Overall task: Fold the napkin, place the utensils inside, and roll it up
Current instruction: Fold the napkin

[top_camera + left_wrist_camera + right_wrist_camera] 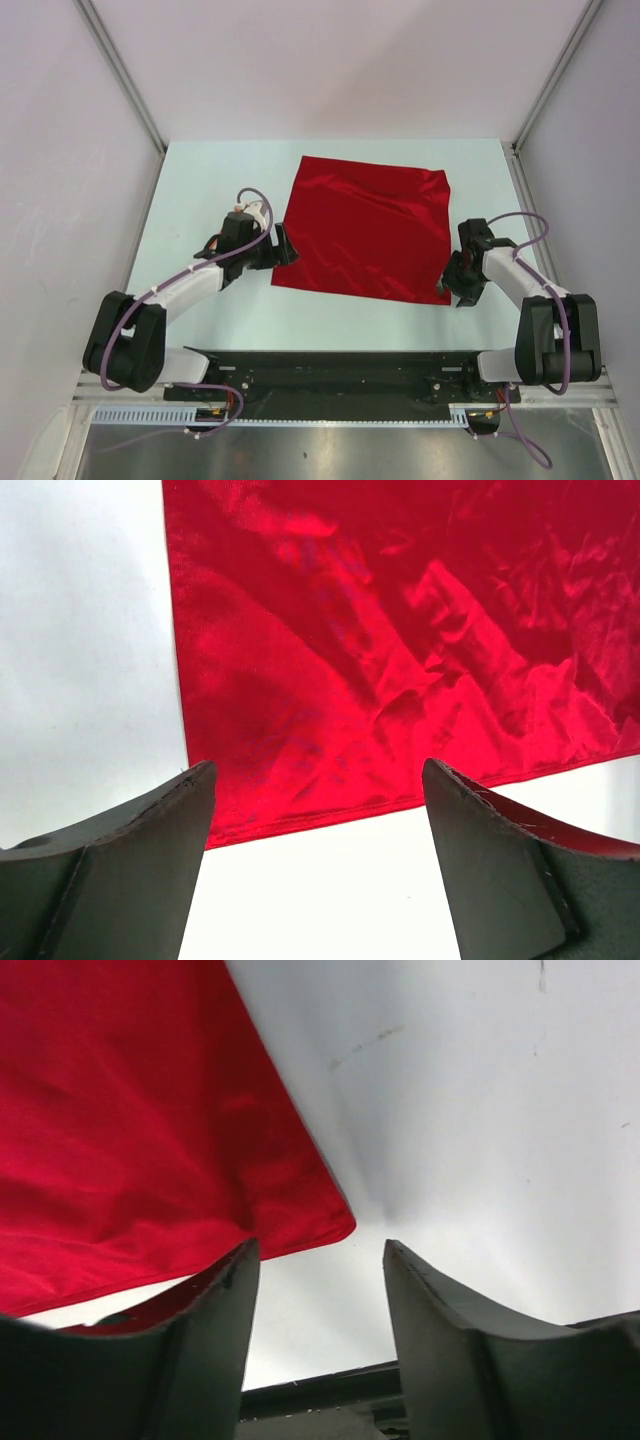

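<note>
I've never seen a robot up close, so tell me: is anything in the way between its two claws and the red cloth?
Nothing visible does. The napkin lies flat on the table, and the left gripper and right gripper each stand open at one of its near corners.

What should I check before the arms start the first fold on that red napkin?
1. Napkin spread flat on the table: ok.
2. Left end effector open, by the near left corner: ok.
3. Right end effector open, by the near right corner: ok.
4. Cloth gripped on either side: not ok, neither holds it yet.
5. Utensils located: cannot tell, none shows in any view.
</note>
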